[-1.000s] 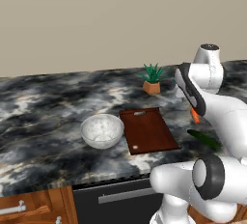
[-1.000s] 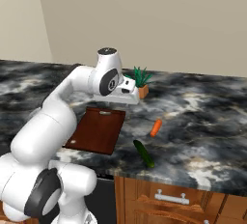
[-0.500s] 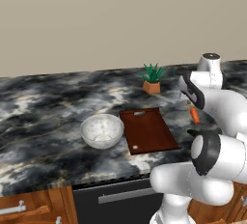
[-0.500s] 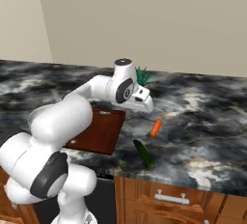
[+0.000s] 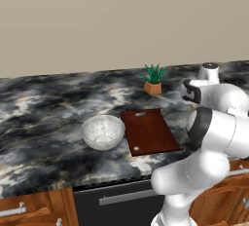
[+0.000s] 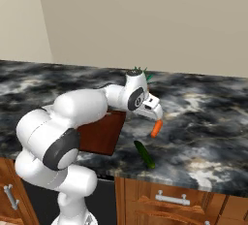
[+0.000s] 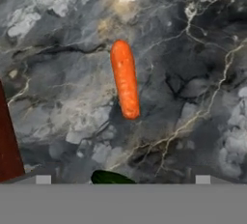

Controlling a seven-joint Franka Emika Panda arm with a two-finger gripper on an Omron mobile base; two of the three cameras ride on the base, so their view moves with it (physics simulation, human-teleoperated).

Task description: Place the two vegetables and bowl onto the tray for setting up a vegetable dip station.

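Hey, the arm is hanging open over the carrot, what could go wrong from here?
The carrot is slim and round on the smooth counter, so the open gripper could nudge it into rolling instead of pinching it. The cucumber lies close by near the counter's front edge, and a bumped carrot or low sweep might knock it off.

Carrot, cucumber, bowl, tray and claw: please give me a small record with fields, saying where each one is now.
carrot: lying on the counter, right of the tray, untouched
cucumber: on the counter near its front edge, apart from the carrot
bowl: on the counter, just left of the tray, nothing visible inside
tray: flat on the counter, nothing on it
claw: open, above the carrot, holding nothing
potted plant: behind the tray, near the wall
task state: none of the three items placed yet
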